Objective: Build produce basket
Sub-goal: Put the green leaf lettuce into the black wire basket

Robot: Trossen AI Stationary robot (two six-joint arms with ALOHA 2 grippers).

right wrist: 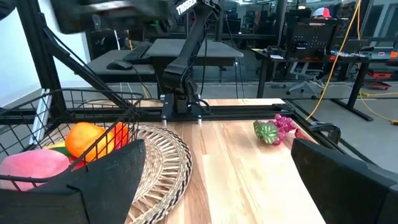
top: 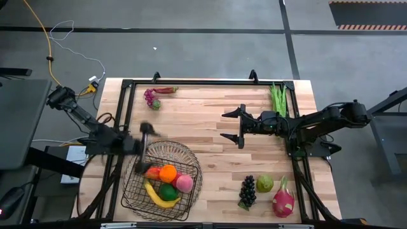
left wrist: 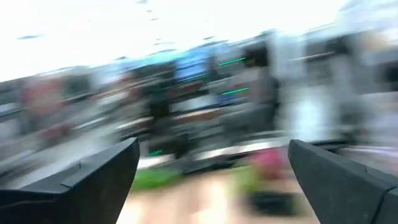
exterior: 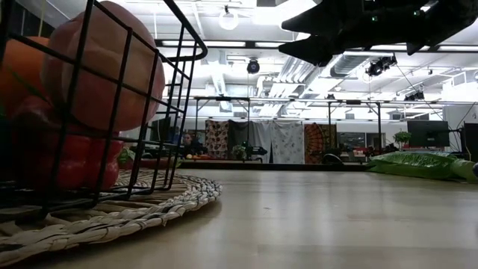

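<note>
The dark wire basket (top: 162,181) stands on a round woven mat (exterior: 142,209) near the table's near left edge. It holds a banana (top: 159,198), an orange (top: 167,172), a lime (top: 168,191), a pink peach (top: 184,183) and a red mango (top: 152,172). My left gripper (top: 145,145) hangs over the basket's far rim, open and empty, with its fingers (left wrist: 93,180) wide apart. My right gripper (top: 231,125) is open above the table's middle and points toward the left edge. Dark grapes (top: 248,191), a green pear (top: 264,184) and a dragon fruit (top: 283,198) lie on the near right.
Green beans (top: 278,98) lie by the far right edge. Purple grapes (top: 152,97) lie at the far left and also show in the right wrist view (right wrist: 273,130). Bare wood spans the table's middle (top: 203,146). A black frame (top: 191,83) rims the table.
</note>
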